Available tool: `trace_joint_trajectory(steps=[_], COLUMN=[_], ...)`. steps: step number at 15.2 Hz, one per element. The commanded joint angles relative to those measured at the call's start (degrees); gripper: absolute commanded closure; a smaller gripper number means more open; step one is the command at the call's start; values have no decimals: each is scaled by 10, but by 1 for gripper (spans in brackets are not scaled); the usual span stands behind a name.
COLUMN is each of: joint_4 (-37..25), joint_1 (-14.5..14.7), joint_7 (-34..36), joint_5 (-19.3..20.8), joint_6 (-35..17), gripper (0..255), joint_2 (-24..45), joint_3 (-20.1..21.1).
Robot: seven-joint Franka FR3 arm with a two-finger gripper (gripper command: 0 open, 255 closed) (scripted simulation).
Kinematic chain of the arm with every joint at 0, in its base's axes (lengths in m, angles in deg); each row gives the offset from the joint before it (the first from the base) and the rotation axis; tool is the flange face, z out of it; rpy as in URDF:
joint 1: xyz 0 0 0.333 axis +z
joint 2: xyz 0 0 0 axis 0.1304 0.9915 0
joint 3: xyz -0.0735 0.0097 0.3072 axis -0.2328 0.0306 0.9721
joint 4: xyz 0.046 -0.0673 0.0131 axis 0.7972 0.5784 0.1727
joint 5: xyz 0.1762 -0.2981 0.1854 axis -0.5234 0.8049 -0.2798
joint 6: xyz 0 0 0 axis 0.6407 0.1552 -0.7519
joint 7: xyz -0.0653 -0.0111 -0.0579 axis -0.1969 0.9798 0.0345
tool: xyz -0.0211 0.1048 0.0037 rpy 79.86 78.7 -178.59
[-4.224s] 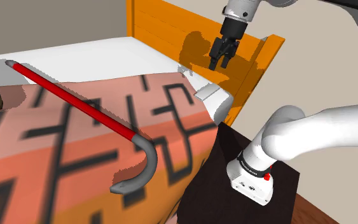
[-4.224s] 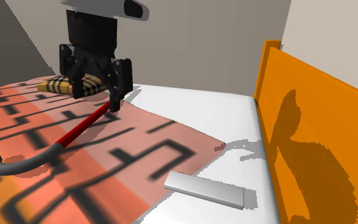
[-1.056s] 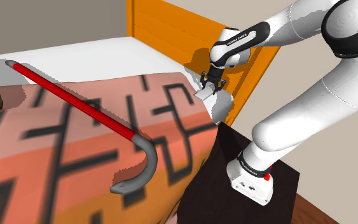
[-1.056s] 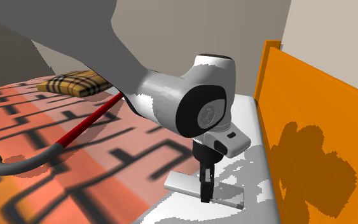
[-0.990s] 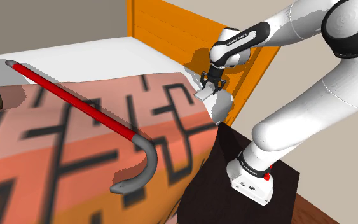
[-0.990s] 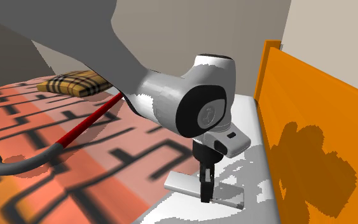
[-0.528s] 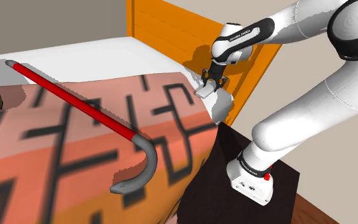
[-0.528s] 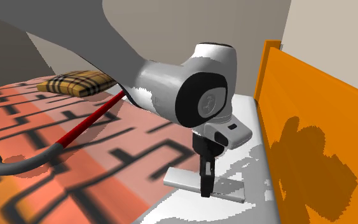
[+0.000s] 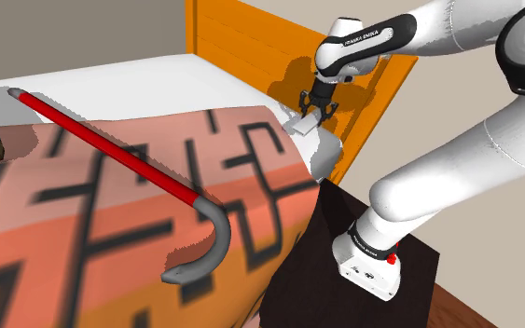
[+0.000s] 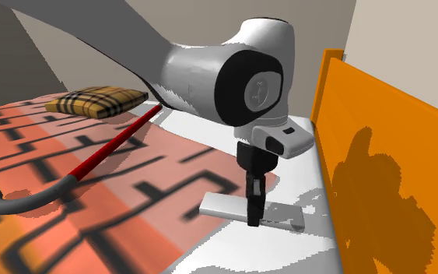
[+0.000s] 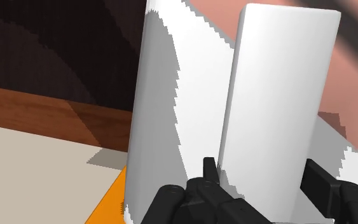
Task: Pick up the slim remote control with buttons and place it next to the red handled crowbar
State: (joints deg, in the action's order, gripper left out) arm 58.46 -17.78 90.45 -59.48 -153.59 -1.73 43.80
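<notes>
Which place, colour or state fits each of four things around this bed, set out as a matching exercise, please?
1. remote
2. crowbar
3. pillow
4. headboard

A. orange, upright
B. plaid
C. clasped in the end effector
D. lying on the patterned blanket

Pairs: 1-C, 2-D, 3-B, 4-A.

The remote, a plain pale-grey slab, hangs level in the gripper just over the white sheet. The crowbar, red-shafted and grey-hooked, lies diagonally on the patterned blanket, well apart.
</notes>
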Motion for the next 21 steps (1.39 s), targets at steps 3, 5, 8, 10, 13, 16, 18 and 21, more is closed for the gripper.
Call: trace_joint_trajectory(steps=[3,5,8,10,13,16,18,21], joint_4=[-20,-30,-42,-46,-57,-73,-88,-114], joint_1=[0,1,1,14,33,52,63,81], joint_7=[1,0,0,28,70,112,140,182], joint_5=[0,0,-1,-8,-18,-27,-31,-34], joint_6=[35,52,71,71,72,73,74,75], gripper=[255,255,255,255,255,255,255,255], joint_2=[-15,-22,-29,-24,-13,3,16,41], joint_3=[1,2,2,21,50,78,97,123])
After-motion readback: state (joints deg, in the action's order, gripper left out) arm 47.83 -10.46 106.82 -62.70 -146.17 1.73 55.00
